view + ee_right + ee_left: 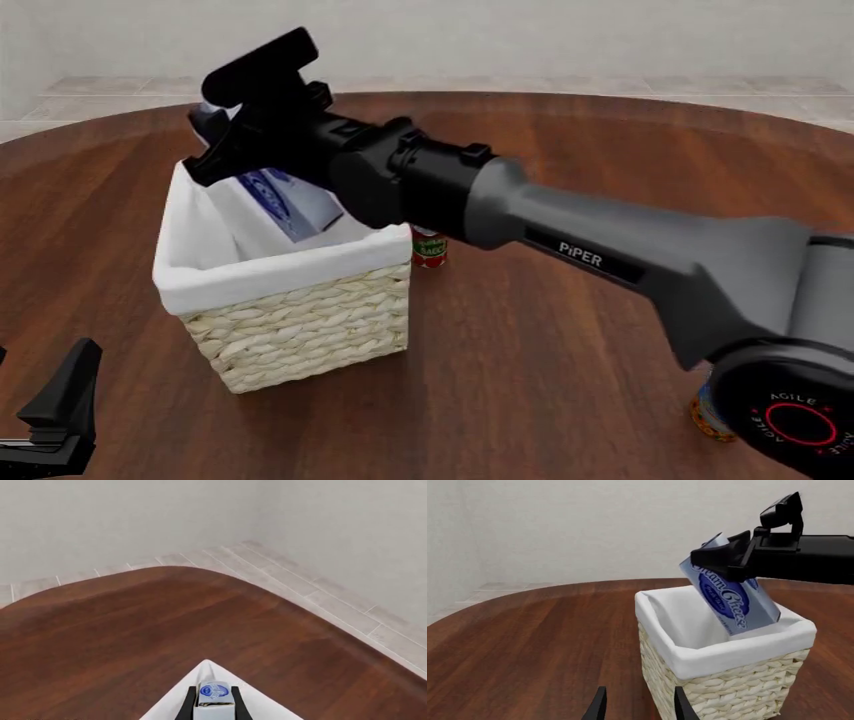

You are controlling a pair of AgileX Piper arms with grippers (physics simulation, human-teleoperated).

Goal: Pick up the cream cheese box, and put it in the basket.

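My right gripper (224, 148) is shut on the cream cheese box (284, 199), a pale blue-white carton with a dark blue oval logo. It holds the box tilted, with the lower end down inside the opening of the wicker basket (307, 325). The left wrist view shows the box (732, 599) in the right gripper (720, 562) over the basket (727, 690). In the right wrist view the box (213, 694) sits between the fingers above the white liner (263, 709). My left gripper (639, 707) is open and empty, low and near the table's front left (56, 410).
A small red can (429, 247) stands just behind the basket's right corner. A blue-and-orange can (707, 415) is partly hidden behind the right arm's base at the front right. Brown wooden table (561, 360) surrounds the basket.
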